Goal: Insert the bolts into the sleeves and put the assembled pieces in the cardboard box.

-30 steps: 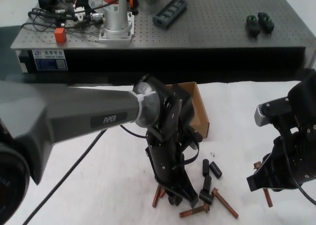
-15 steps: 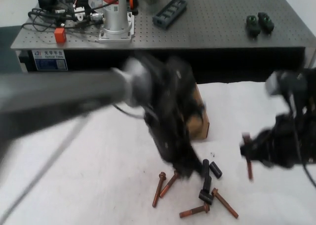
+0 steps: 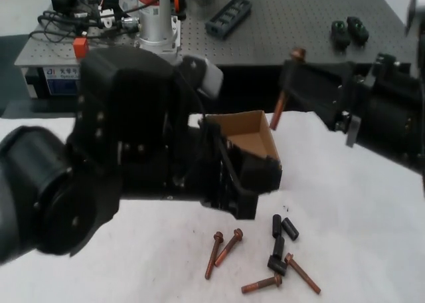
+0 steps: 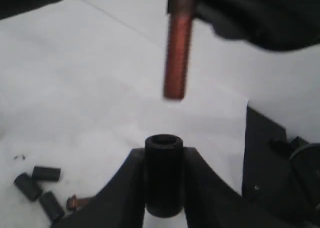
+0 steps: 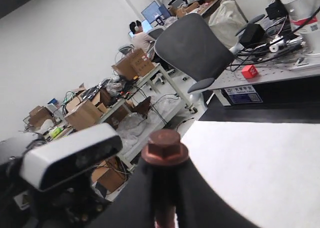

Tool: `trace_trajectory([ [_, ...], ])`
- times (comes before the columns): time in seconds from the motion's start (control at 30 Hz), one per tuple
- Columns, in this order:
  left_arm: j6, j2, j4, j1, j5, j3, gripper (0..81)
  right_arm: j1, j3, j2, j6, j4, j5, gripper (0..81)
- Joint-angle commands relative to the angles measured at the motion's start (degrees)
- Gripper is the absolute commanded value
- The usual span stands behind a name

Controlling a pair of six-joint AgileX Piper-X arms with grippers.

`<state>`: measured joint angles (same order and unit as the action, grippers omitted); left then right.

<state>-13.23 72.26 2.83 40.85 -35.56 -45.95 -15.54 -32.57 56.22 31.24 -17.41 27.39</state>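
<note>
A black sleeve [image 4: 164, 175] is standing upright in the left end effector [image 4: 164, 193], whose fingers are pinching it from both sides. A copper bolt [image 4: 176, 58] is hanging just above the sleeve's open mouth, thread end down and not touching it. The right end effector [image 5: 164, 188] is gripping this bolt just below its hex head. In the high view the bolt is showing close to the cardboard box [image 3: 247, 133]. Four loose bolts [image 3: 229, 246] and several spare sleeves [image 3: 276, 224] are lying on the white desk [image 3: 372, 236] near the box.
</note>
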Motion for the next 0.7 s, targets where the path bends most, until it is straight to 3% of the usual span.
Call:
trace_trajectory([
  [0.0, -1.8, -0.9, 3.7, 0.0, -0.1, 0.2, 0.6, -0.2, 0.0, 0.0, 0.5, -1.4, 0.1, 3.6],
  [0.37, -1.8, -1.0, 3.7, 0.0, 7.2, 0.2, 0.6, -0.1, 0.0, 0.0, -1.4, 1.4, -1.0, 3.6],
  [0.67, 0.2, -1.0, 3.7, 0.0, 6.2, 0.2, 0.6, -0.4, 0.0, 0.1, -1.4, 6.1, 3.5, 3.6],
])
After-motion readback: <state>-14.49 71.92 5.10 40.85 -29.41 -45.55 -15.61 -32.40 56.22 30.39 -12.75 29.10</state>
